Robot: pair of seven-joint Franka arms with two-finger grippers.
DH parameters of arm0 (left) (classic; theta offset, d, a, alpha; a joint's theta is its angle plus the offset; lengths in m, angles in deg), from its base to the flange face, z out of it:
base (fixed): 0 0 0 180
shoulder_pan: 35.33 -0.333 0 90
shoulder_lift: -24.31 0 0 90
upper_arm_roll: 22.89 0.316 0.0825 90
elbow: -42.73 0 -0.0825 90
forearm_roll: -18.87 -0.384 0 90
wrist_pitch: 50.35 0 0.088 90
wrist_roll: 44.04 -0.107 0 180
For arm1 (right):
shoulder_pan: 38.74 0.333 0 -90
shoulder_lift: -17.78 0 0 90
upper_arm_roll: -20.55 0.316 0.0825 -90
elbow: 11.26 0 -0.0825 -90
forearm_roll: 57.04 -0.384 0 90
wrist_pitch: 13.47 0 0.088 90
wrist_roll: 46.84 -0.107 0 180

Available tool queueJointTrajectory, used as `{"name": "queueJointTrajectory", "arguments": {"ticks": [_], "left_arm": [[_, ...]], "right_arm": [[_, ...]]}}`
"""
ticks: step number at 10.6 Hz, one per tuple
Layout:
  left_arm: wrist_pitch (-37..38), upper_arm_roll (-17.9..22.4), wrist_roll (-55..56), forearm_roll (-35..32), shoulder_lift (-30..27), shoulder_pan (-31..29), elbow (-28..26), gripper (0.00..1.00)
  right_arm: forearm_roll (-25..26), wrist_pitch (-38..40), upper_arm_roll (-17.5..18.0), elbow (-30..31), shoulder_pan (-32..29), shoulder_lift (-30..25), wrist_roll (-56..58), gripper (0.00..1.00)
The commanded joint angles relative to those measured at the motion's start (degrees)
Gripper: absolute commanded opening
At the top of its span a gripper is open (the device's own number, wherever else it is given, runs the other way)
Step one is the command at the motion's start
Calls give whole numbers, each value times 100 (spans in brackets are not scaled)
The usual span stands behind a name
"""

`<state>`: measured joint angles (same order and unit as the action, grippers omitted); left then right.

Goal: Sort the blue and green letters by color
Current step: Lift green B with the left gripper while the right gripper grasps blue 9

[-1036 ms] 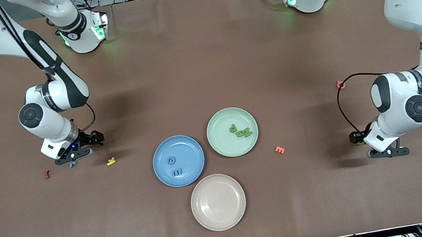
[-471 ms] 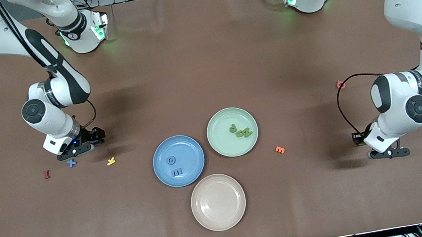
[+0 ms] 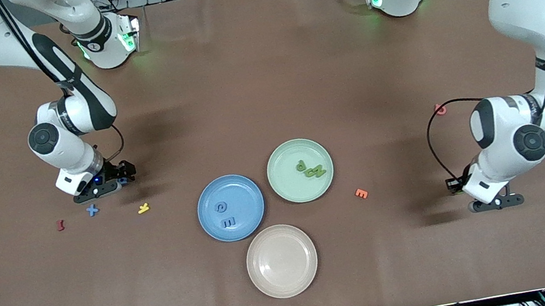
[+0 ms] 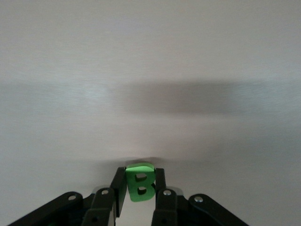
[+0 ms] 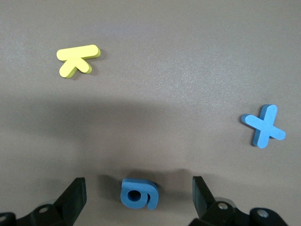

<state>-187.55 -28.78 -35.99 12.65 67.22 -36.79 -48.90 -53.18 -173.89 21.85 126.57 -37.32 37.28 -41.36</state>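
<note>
Front view: brown table [image 3: 262, 93], three plates.

I see three plates clustered mid-table: the blue plate [image 3: 231, 207], the green plate [image 3: 300, 170] beside it, and the beige plate [image 3: 282, 261] nearest the front camera. Around them the brown table [image 3: 261, 83] lies open. At the right arm's end, the blue X [image 3: 92, 210], yellow K [image 3: 143, 208] and dark red letter [image 3: 61, 225] sit apart, with room between. The orange E [image 3: 361, 193] lies alone near the green plate.
</note>
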Motion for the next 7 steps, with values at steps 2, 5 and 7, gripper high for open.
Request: {"name": "queueJointTrajectory", "arguments": {"ticks": [2,5,7], "left_arm": [[483,17,1337,25,-107,646,164,0],[720,9,2102,103,-300,1024,172,0],[756,17,2620,367,-397,1418,181,0]], "right_arm": [[80,-164,72,296,-54,-245,-65,100],[80,-455,63,411,-36,-192,-30,59],[80,-455,72,428,-27,-201,-29,43]]}}
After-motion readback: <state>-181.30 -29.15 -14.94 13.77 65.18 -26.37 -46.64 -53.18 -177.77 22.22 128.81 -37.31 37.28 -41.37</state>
